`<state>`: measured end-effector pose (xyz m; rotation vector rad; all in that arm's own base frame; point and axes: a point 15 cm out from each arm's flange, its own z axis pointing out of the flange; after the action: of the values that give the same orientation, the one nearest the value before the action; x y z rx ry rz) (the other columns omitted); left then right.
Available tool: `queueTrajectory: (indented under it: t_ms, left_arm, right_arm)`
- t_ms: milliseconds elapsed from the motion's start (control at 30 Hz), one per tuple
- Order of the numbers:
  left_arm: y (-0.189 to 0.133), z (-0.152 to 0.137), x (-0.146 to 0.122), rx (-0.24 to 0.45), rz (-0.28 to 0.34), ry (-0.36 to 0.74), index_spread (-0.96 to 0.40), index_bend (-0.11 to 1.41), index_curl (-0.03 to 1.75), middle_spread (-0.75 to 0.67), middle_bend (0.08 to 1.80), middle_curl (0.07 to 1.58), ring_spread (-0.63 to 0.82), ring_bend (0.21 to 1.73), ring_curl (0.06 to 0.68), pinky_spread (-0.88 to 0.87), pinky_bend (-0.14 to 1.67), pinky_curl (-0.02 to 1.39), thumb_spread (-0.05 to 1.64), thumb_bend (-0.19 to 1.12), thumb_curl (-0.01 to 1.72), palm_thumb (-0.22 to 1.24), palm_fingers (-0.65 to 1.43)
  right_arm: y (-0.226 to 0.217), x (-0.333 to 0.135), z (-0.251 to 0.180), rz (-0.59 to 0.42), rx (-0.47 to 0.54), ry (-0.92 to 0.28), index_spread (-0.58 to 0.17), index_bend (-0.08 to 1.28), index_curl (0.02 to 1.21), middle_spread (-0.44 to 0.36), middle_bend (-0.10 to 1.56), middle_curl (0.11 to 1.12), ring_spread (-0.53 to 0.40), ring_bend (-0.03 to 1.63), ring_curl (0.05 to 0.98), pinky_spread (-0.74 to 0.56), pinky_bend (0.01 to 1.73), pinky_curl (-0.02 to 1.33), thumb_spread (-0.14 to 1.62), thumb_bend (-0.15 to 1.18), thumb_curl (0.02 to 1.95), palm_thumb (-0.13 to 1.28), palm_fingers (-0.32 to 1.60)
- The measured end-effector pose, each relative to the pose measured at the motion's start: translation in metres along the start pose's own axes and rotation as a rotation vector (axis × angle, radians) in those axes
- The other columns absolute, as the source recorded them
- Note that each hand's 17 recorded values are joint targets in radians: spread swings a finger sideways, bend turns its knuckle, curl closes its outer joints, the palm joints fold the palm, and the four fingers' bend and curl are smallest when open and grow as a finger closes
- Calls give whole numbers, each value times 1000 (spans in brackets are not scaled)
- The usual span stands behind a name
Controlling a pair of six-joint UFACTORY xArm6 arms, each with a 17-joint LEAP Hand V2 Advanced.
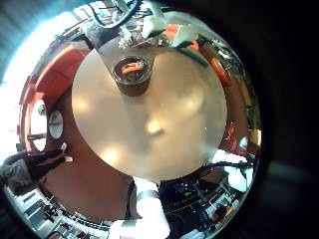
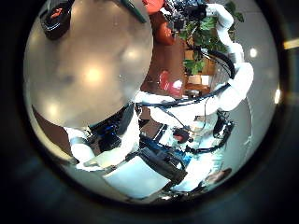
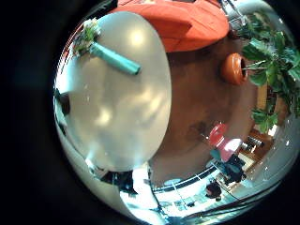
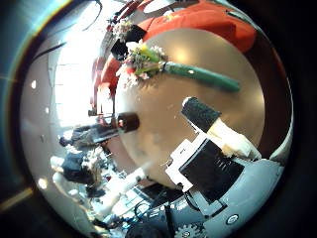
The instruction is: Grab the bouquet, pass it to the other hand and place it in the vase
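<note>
While bouquet (image 4: 158, 61) lies flat, round table (image 4: 213, 99) carries vase (image 1: 133, 73)

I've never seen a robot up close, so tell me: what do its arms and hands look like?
The arm is a smooth white tube with rounded joints. The right hand is blocky, with white casings, black box-like parts, a finger capped by a dark rounded tip, and small gears at its base. The left hand shows similar white shells and black blocks.
</note>
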<state>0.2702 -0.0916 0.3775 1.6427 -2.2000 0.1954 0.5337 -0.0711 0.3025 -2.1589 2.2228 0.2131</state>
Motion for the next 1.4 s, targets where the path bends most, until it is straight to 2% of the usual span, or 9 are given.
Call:
queueTrajectory:
  t_ms: [167, 300, 400, 700, 967, 1100, 1233, 1400]
  left_arm:
    - [-4, 2, 0, -12, -17, 12, 195, 179, 355, 448, 195, 333, 588, 488, 201, 540, 188, 280, 998, -27, 337, 376, 94]
    - [-1, 7, 0, -25, -20, 14, 196, 180, 356, 449, 192, 333, 593, 484, 201, 543, 190, 281, 1001, -27, 337, 377, 90]
    - [-4, 6, -1, -25, -24, 15, 195, 176, 355, 449, 194, 333, 595, 485, 202, 544, 190, 283, 1001, -27, 337, 377, 88]
    - [-3, 10, 1, -33, -30, 19, 194, 179, 354, 460, 195, 333, 599, 483, 201, 546, 187, 281, 1011, -25, 334, 384, 85]
    - [-2, 8, 1, -31, -29, 18, 194, 178, 354, 463, 196, 334, 601, 481, 200, 546, 188, 281, 1013, -27, 333, 385, 84]
    - [-2, 7, 2, -29, -26, 17, 194, 178, 354, 463, 196, 335, 598, 478, 200, 546, 188, 282, 1014, -27, 333, 385, 83]
    - [-1, 6, 3, -29, -24, 16, 194, 178, 355, 464, 194, 334, 596, 477, 201, 546, 189, 283, 1014, -27, 333, 385, 82]
    - [0, 5, 3, -27, -23, 16, 194, 179, 356, 464, 193, 332, 595, 477, 202, 547, 189, 284, 1014, -27, 333, 385, 81]
  right_arm:
    - [-21, -1, 43, -16, -26, 14, -294, 203, 311, -5, 314, 386, -21, 589, 234, 314, 314, 242, 1037, -45, 463, 509, 478]
    - [-26, -4, 70, -35, -66, 46, -304, 212, 332, -4, 313, 385, -9, 539, 219, 320, 302, 237, 1052, -31, 450, 473, 460]
    - [-37, -8, 81, -46, -49, 56, -300, 214, 343, -4, 305, 381, -6, 524, 211, 321, 291, 230, 1056, -28, 445, 465, 471]
    - [-43, -7, 115, -44, -85, 71, -303, 267, 381, 6, 265, 370, 37, 411, 183, 337, 247, 219, 1070, -30, 428, 432, 442]
    - [-41, -1, 125, -35, -110, 83, -311, 326, 407, 5, 235, 363, 57, 353, 169, 339, 195, 208, 1075, -24, 421, 429, 489]
    - [-39, 6, 128, -41, -125, 133, -309, 285, 399, 0, 262, 369, 25, 381, 175, 335, 188, 199, 1076, -25, 418, 430, 543]
    - [-36, 4, 130, -46, -141, 137, -316, 238, 387, -14, 314, 383, -35, 492, 195, 288, 180, 181, 1078, -16, 423, 461, 695]
    - [-31, -1, 131, -54, -160, 136, -312, 216, 398, -45, 358, 401, -95, 570, 216, 222, 198, 164, 1071, -15, 435, 525, 782]
